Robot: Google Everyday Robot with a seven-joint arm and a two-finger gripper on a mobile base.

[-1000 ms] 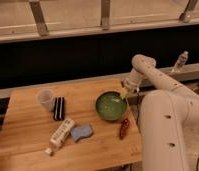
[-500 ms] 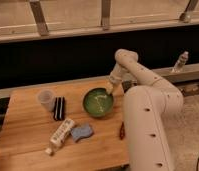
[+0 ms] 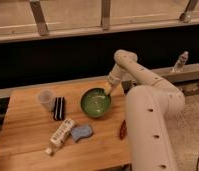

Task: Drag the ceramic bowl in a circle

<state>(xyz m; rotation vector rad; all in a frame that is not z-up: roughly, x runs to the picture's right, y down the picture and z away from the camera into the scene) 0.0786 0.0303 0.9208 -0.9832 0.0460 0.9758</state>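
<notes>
The green ceramic bowl (image 3: 96, 102) sits a little below the middle of the frame, on the wooden desk (image 3: 23, 145), and the hand (image 3: 109, 89) is down at its upper right rim, at the end of the white arm (image 3: 138, 75) that reaches in from the right. The hand appears to touch the rim there, but whether it is pinching the rim or only pressing against it cannot be told, though it is partly open. Judging from this contact, the drag seems to be under way rather than finished or unstarted; how much of the circle is traced cannot be read from the bowl's place alone, so the rest of the loop is best treated as left to do. The bowl has neighbours to mind: a black case (image 3: 59, 108) and a whitish plastic cup (image 3: 45, 99) lie to its left, a white tube (image 3: 61, 134) and a blue sponge (image 3: 82, 132) lie below it toward the lower left, and a small red thing (image 3: 122, 129) lies at the lower right, near the robot's body. A wide sweep toward the bottom of the frame would likely nudge the sponge. The desk is pale wood with visible plank lines, flat and smooth enough for sliding. Behind it a dark band runs across the frame, with a ledge carrying a clear bottle (image 3: 180, 61) at the upper right, and metal railing posts (image 3: 39, 17) stand along the top.
</notes>
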